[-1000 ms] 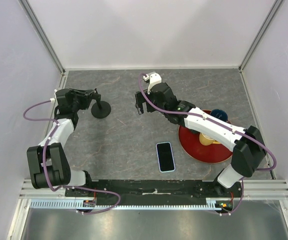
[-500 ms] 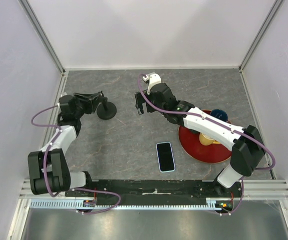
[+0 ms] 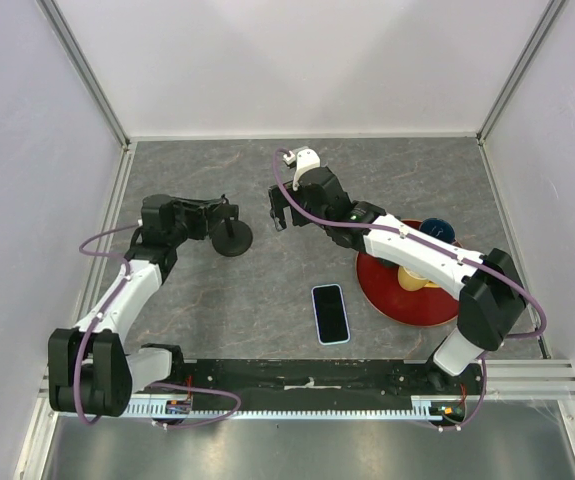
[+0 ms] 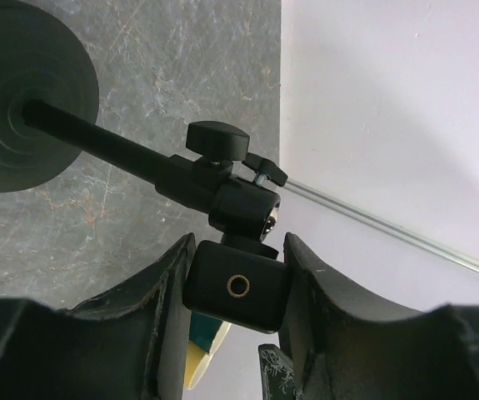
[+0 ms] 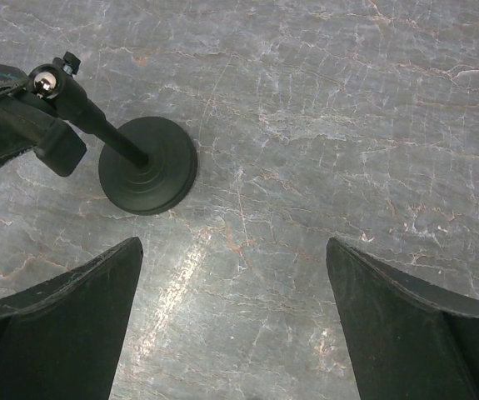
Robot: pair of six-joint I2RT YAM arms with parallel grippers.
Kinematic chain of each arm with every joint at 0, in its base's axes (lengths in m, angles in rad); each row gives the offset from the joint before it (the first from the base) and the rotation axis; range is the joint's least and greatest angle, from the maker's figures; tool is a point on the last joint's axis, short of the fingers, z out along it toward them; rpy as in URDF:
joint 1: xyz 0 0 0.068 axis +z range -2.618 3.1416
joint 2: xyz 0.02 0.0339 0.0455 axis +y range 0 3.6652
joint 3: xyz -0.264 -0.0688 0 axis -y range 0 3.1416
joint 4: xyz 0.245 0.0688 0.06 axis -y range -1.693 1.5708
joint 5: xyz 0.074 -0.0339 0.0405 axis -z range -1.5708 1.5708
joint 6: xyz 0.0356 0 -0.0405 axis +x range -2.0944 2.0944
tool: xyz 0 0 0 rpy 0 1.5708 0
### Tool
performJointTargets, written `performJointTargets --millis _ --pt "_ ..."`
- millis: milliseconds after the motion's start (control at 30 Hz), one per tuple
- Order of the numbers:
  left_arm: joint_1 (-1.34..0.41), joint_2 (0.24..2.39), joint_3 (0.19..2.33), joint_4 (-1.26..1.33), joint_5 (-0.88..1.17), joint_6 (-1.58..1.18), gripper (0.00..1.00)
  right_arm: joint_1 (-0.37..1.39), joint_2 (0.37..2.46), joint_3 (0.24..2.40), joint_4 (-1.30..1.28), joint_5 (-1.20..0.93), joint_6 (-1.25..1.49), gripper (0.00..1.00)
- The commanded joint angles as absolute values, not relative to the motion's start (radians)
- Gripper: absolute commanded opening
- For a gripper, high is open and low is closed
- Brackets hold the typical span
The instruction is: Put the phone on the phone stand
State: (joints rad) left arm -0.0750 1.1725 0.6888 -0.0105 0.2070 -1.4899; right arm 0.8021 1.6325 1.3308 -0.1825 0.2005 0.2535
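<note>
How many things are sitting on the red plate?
2: a round dark blue thing at the red plate's far edge, a yellow thing near its middle. The right arm crosses above, so more may hide.

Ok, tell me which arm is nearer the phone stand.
Left. The left arm has its jaws shut on the top clamp of the phone stand. The right arm holds its jaws open, clear of the stand, off to its right in the top view.

Bright even light, soft shadows, sharp.
</note>
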Motion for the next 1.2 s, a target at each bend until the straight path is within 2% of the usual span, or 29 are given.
performJointTargets --millis 0,367,767,1033,1133,1167 --pt "-0.117 1.164 0.626 -0.043 0.176 -1.606 0.02 0.801 1.635 1.351 -0.169 0.201 0.244 0.98" --pt "-0.178 1.186 0.476 0.184 0.143 -1.681 0.02 0.801 1.635 1.350 -0.170 0.209 0.241 0.98" --pt "-0.183 1.200 0.374 0.273 0.124 -1.700 0.02 0.801 1.637 1.348 -0.172 0.215 0.238 0.98" --pt "-0.181 1.190 0.399 0.282 0.144 -1.648 0.02 0.801 1.638 1.348 -0.173 0.216 0.233 0.98" --pt "-0.181 1.204 0.428 0.279 0.198 -1.622 0.40 0.802 1.637 1.350 -0.175 0.218 0.232 0.98" --pt "-0.179 1.204 0.436 0.264 0.215 -1.611 0.64 0.802 1.637 1.350 -0.176 0.218 0.232 0.98"
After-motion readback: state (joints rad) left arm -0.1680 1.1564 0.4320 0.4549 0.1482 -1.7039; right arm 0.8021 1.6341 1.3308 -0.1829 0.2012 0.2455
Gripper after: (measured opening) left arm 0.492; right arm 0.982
